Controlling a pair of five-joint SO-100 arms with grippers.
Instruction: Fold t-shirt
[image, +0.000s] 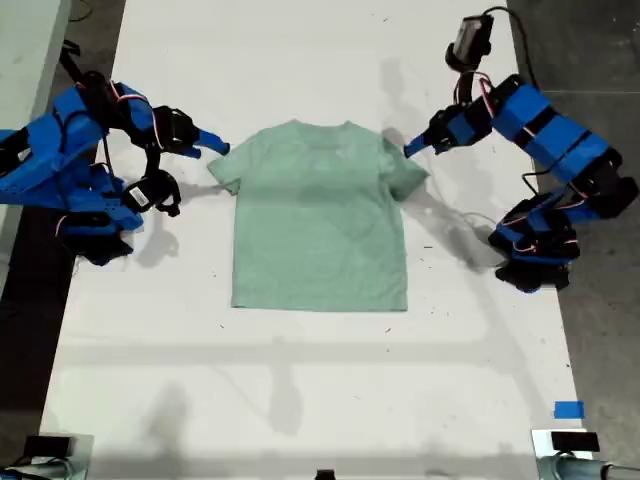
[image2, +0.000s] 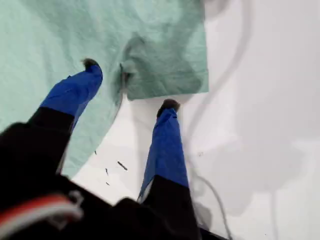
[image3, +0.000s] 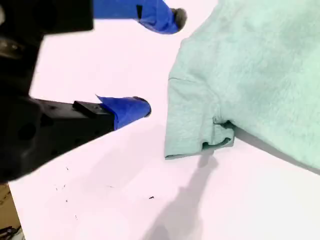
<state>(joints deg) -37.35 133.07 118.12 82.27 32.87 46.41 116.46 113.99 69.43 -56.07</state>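
A pale mint-green t-shirt (image: 320, 215) lies flat on the white table, collar toward the far edge. My first gripper (image: 412, 148) is on the arm at the exterior view's right. It is open over the sleeve on that side: one fingertip (image2: 90, 64) hangs over the cloth (image2: 50, 40), the other (image2: 169, 105) just past the sleeve hem. My second gripper (image: 215, 150), on the arm at the exterior view's left, is open beside the other sleeve. Its fingertips (image3: 145, 107) are over bare table, just short of the cloth (image3: 260, 65). Nothing is held.
The white table (image: 300, 380) runs across the whole exterior view, with dark floor past both side edges. A blue tape square (image: 568, 409) lies near the front corner on the exterior view's right. Small dark marks (image2: 120, 165) dot the surface.
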